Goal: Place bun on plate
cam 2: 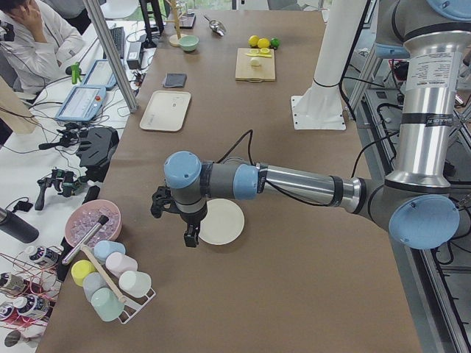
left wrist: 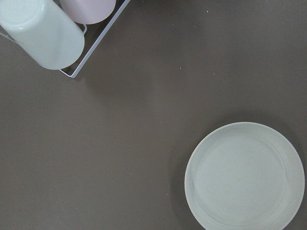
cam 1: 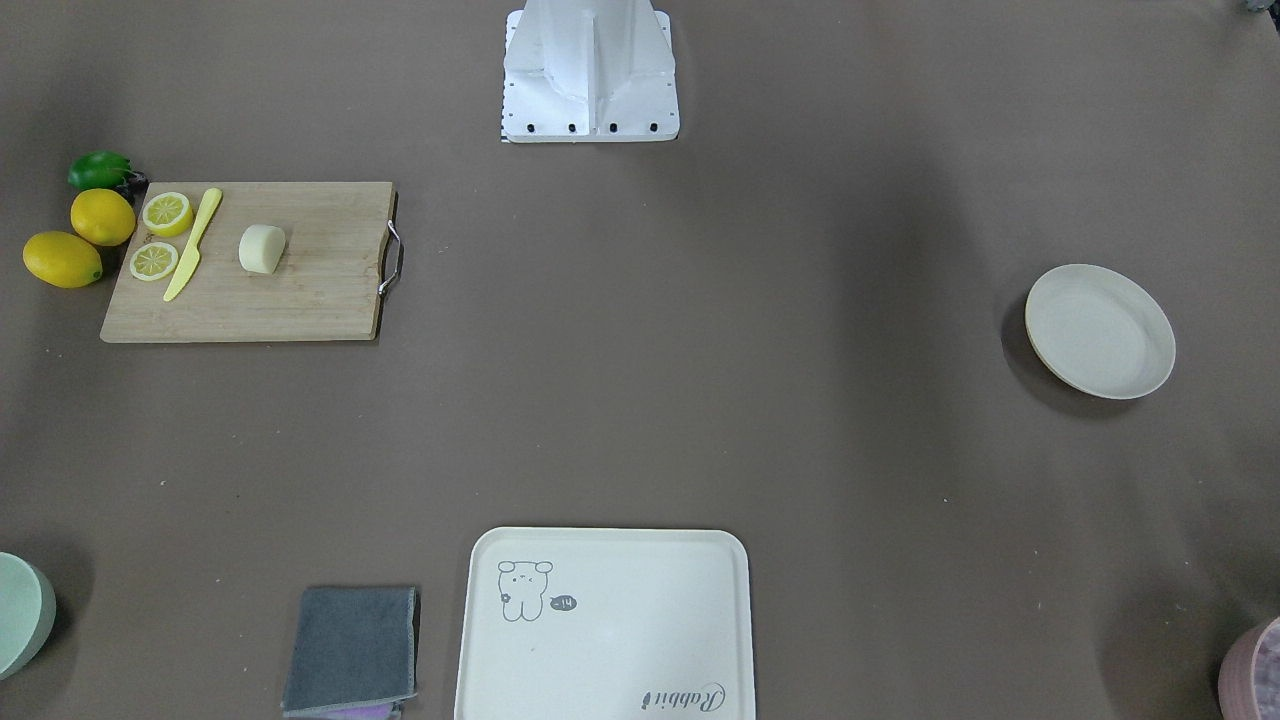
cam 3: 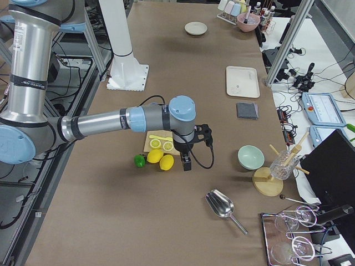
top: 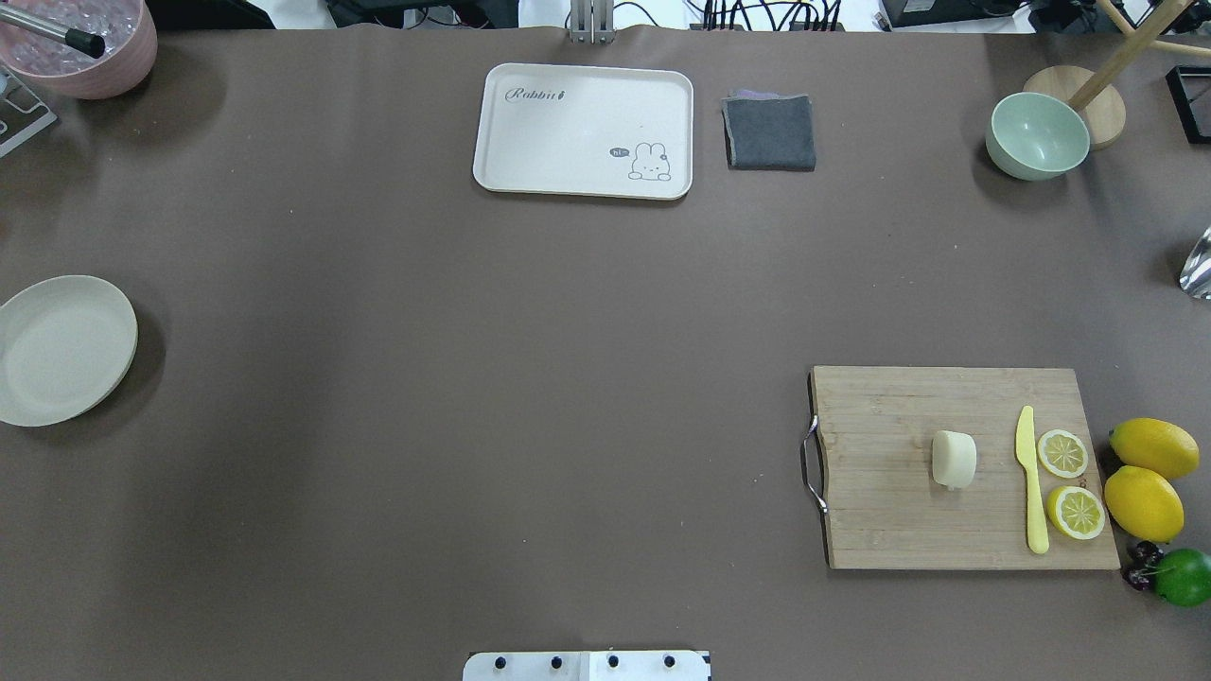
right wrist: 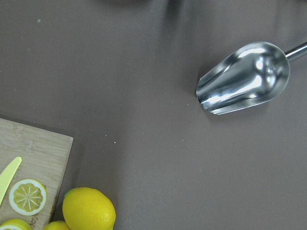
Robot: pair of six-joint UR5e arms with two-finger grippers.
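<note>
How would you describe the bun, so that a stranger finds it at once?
Find the wooden cutting board with a metal handle. The bun lies near its middle, beside the yellow knife. Unlike the lemon slices past the knife, it is pale cream, smooth and plain.

The bun [top: 954, 460] is showing pale cream on the grain-striped light-brown board [top: 889, 530], the plate [top: 57, 350] is glowing plain cream-white on the dull brown surface [top: 473, 397], the lemons [top: 1154, 447] are shining bright yellow, and the tray [top: 568, 123] is wearing a grey rabbit drawing on cream.
</note>
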